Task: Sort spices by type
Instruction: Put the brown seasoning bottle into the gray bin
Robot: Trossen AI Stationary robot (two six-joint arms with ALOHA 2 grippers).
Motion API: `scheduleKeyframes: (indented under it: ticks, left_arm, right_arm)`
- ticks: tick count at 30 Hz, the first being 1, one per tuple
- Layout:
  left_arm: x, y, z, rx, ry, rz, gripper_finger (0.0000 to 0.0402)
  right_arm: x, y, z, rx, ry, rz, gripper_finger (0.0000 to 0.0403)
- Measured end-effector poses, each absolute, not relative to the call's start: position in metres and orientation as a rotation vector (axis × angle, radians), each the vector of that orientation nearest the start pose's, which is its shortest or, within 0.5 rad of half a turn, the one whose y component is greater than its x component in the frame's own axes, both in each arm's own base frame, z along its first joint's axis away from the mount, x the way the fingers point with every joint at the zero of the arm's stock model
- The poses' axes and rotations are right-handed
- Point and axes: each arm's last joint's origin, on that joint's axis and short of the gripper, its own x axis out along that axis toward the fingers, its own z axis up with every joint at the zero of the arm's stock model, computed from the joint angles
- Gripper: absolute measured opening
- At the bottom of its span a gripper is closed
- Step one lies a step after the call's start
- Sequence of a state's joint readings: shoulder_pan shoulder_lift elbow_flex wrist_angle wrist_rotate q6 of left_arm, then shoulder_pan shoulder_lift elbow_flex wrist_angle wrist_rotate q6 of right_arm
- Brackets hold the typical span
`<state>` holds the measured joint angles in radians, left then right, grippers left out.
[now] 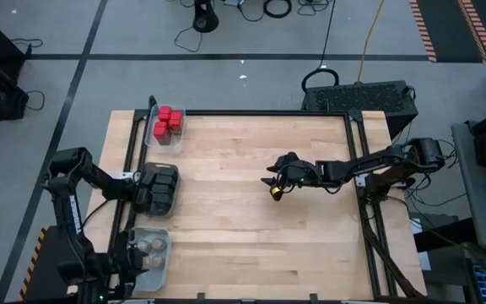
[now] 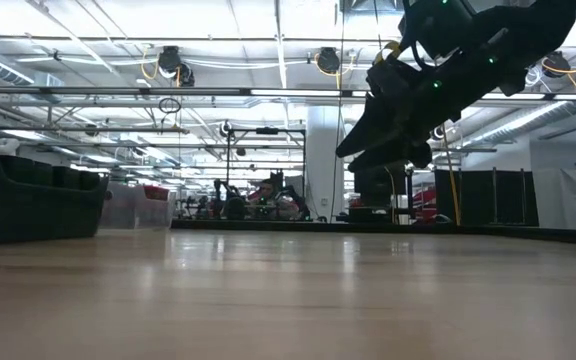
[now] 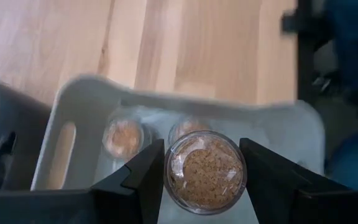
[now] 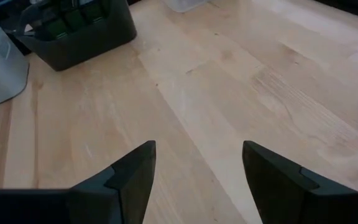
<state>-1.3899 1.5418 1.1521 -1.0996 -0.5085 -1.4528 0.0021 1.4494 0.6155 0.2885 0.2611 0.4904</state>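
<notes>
The left gripper hangs over the pale grey plastic tray at the near left corner of the light wooden tabletop, its two dark fingers clamped on a short round clear jar of tan spice. Under it, two more round tan-topped jars already sit in that tray; in the high view the tray shows several such jars, partly hidden by the left arm.

Just beside it along the left edge stands a dark plastic tray holding the black-green boxy tins, and at the far left corner a clear tray holds the red boxy tins, packed close together.

The right gripper hovers above the bare middle of the tabletop, well apart from all three trays, with its fingers spread wide and nothing between them. In the low view it hangs raised off the wood, and nothing stands on the boards beneath it.
</notes>
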Motion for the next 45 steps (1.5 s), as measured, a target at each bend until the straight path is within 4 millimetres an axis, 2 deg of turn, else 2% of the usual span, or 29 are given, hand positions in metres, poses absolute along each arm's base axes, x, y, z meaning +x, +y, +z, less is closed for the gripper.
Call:
scheduleKeyframes:
  ticks: [10,17,25,37,45]
  left_arm:
    - [0.079,-0.260,0.230,0.113,1.155,-0.007,0.0186]
    - [0.082,-0.259,0.230,0.075,1.239,-0.003,0.0186]
    - [0.092,-0.255,0.230,-0.039,1.259,0.094,0.0187]
    - [0.094,-0.255,0.228,-0.136,1.304,0.152,0.0186]
    - [0.095,-0.262,0.214,-0.116,1.325,0.205,0.0186]
  right_arm:
    - [0.279,-0.007,0.175,0.407,0.468,-0.380,0.0222]
    - [0.279,-0.005,0.175,0.399,0.471,-0.371,0.0222]
    - [0.279,-0.005,0.175,0.381,0.474,-0.367,0.0222]
    - [0.279,-0.005,0.175,0.347,0.481,-0.357,0.0222]
    - [0.279,-0.005,0.174,0.336,0.484,-0.354,0.0222]
